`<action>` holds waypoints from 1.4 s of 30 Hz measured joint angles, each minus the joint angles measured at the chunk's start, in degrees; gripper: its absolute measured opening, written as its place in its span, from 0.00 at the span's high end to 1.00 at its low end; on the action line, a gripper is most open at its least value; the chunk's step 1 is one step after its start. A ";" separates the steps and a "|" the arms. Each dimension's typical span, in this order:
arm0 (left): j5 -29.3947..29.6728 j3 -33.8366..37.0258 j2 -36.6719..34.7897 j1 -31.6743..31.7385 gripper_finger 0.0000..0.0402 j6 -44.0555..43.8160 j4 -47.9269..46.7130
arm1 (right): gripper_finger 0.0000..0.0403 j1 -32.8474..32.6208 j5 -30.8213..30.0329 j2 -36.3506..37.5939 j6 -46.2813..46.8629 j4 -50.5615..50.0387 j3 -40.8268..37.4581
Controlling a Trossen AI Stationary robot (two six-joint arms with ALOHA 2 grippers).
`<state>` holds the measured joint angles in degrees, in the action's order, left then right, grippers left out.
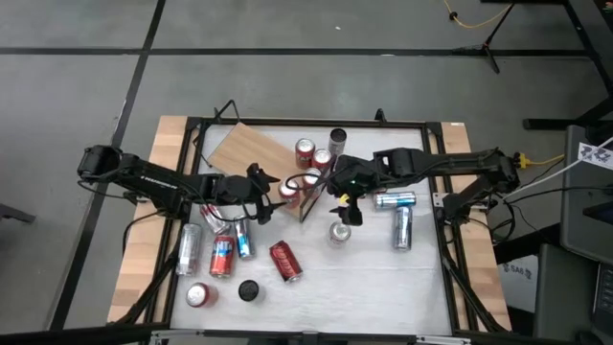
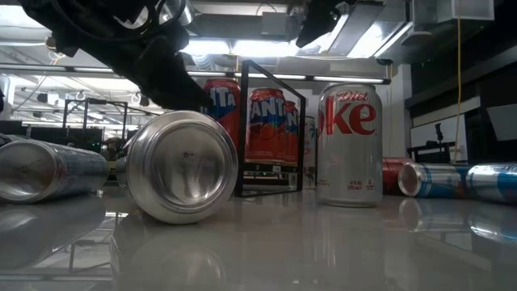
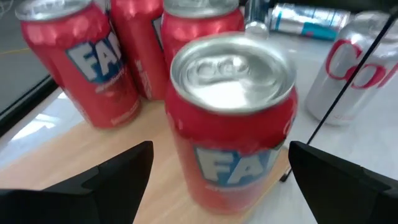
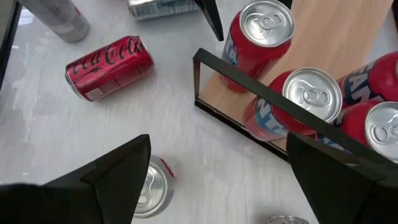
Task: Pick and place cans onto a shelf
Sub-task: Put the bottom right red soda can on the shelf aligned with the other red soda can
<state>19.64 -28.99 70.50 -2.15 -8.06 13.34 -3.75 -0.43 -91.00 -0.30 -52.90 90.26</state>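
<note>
Our left hand point(image 3: 214, 171) stands with its fingers point(image 3: 109, 180) spread wide and holding nothing, one to each side of an upright red Fanta can point(image 3: 233, 118) that sits on the shelf point(image 1: 251, 150) near its black frame point(image 4: 273, 102); from the left wrist view we judge the can to be resting on the wood on its own, and the spread looks like the stance of a grasp, with the hand level with the can's body so it can close on it. Behind that can we count at least 3 more red cans point(image 3: 84, 62) upright on the board, packed close, which explains why this one stands at the outer edge by the frame. Our right hand point(image 1: 347, 207) is likewise spread and empty, hovering above the worktop point(image 1: 374, 278) just beside the frame end of the shelf, over an upright can point(image 4: 149, 190) whose silver top shows between its fingers; we take it as lined up for the next pick. An upright Diet Coke can point(image 2: 349, 145) stands near the frame in the low view, a red Coca-Cola can point(image 4: 111, 67) lies on its side nearby, and more cans lie scattered on the worktop, some on each arm's side, so much of the task is left.
</note>
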 joint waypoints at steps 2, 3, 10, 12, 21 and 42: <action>-0.64 0.00 0.00 0.02 0.09 1.41 1.35 | 0.10 0.00 0.00 0.00 -0.01 0.14 0.00; -0.83 0.00 0.00 0.00 0.09 1.94 1.90 | 0.10 0.00 0.00 0.00 0.00 0.20 0.00; -1.35 0.00 0.00 0.00 0.09 2.29 2.99 | 0.10 0.00 0.00 0.00 0.00 0.19 0.00; -1.33 0.00 0.00 0.00 0.09 2.56 2.99 | 0.10 0.00 0.00 0.00 -0.02 0.19 0.00; -0.91 0.00 0.00 0.00 0.09 2.37 3.25 | 0.10 0.00 0.00 0.00 -0.01 0.17 0.00; -0.91 -0.06 0.00 -0.01 0.13 2.46 4.10 | 0.10 0.00 0.20 6.09 -0.20 -5.51 -6.29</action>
<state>18.73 -29.05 70.50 -2.16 -5.61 17.45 -3.75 -0.23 -84.91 -0.49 -58.40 83.96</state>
